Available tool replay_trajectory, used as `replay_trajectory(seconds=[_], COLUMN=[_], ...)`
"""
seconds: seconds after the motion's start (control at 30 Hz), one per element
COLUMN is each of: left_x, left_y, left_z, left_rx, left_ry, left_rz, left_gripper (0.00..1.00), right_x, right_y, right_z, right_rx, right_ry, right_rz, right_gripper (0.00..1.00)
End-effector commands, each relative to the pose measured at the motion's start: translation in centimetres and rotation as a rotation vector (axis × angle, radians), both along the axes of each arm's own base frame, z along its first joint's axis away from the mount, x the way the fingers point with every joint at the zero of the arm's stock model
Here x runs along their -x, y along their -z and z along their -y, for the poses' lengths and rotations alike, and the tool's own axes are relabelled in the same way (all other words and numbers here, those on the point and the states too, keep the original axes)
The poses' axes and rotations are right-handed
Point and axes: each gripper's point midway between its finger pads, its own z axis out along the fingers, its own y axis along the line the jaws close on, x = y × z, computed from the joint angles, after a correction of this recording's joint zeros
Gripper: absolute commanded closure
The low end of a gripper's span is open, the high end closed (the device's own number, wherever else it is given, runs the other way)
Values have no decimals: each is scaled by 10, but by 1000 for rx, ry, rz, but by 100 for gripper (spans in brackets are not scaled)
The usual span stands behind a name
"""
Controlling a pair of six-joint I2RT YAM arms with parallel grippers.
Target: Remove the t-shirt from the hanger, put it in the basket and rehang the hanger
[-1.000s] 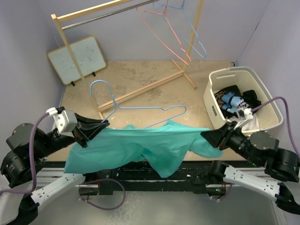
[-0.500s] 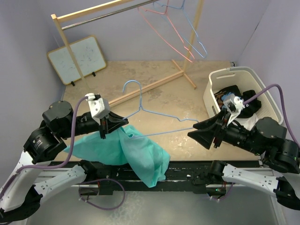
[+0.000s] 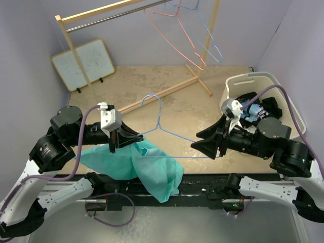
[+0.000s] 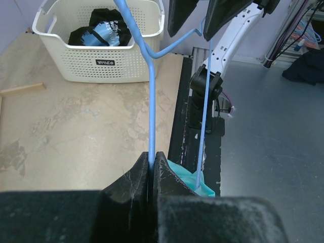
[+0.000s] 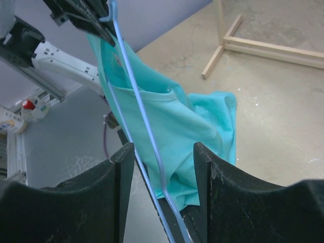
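Although the hanger hangs half bare, we log the t-shirt bunched at its left end, left gripper clamped on the hanger there, right gripper agape: removal unfinished.

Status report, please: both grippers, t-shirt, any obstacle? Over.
Left gripper shut on hanger. Right gripper open around its wire, basket close behind. T-shirt bunched at hanger's left end, draping down.
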Motion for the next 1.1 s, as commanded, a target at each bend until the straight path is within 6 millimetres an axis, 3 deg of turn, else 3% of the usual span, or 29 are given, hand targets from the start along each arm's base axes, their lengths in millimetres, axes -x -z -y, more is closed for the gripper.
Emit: replay_trajectory(seconds=[0.0, 0.07, 0.13, 0.27, 0.3, 0.43, 0.5, 0.6, 0.7, 0.93, 1.07], left_x=[2, 0, -1, -10, -15, -40, -53, -67, -73, -71, -62], left_y=[-35, -37, -41, -47, -48, -43, -37, -27, -20, 6, 27], left_z=[1, 1, 0, -2, -3, -3, -3, -5, -13, -53, -77], left_rx=[92, 103, 122, 155, 160, 155, 141, 115, 109, 129, 135], left_ry=[16, 3, -6, -68, -98, -215, -275, -341, -405, -582, -664], left_rz=[95, 101, 110, 122, 121, 94, 70, 44, 34, 2, -41], left_gripper=[100, 100, 100, 100, 93, 26, 16, 11, 10, 11, 12], right_x=[11, 12, 12, 7, 2, -25, -34, -45, -41, -34, -26], right_y=[-4, 0, 7, 13, 14, 9, 15, 16, 21, 38, 35], right_z=[-15, -16, -16, -11, -7, 20, 39, 61, 65, 39, 18], right_rx=[-29, -21, -5, 6, 11, 6, 42, 63, 74, 188, 211], right_ry=[-111, -112, -112, -67, -25, 201, 309, 439, 444, 333, 225], right_rz=[30, 17, 3, -18, -24, -24, -45, -57, -85, -148, -165], right_gripper=[48, 50, 60, 98, 100, 100, 100, 100, 100, 100, 100])
